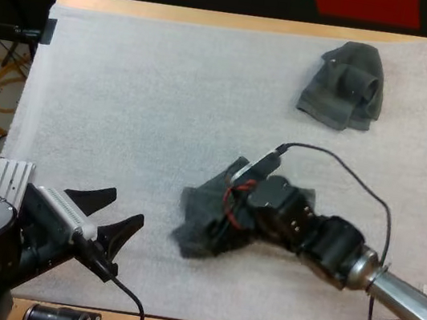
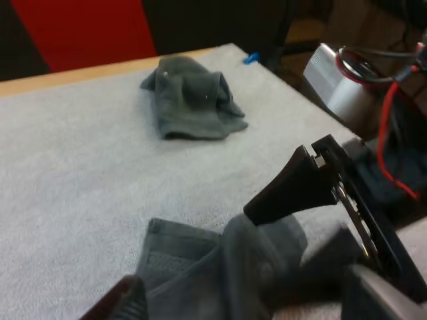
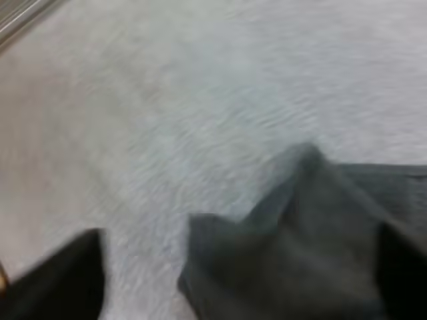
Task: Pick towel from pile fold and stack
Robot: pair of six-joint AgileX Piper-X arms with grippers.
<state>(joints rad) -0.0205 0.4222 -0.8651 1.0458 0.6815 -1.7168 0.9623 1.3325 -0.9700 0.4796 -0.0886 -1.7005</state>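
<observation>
A dark grey-green towel (image 1: 197,224) lies rumpled on the mat's near middle. My right gripper (image 1: 222,217) is low over it. In the right wrist view its black fingers (image 3: 61,280) stand wide apart, and the towel (image 3: 313,247) bunches between them, against the right-hand finger only. My left gripper (image 1: 120,212) is open near the mat's front left and points at that towel (image 2: 193,273) without touching it. A second towel (image 1: 345,85) sits crumpled at the far right, also seen past the near towel in the left wrist view (image 2: 190,100).
The white mat (image 1: 142,100) is bare across its left and middle. Its front edge runs just below my left arm. The wooden table edge (image 1: 219,19) borders the far side.
</observation>
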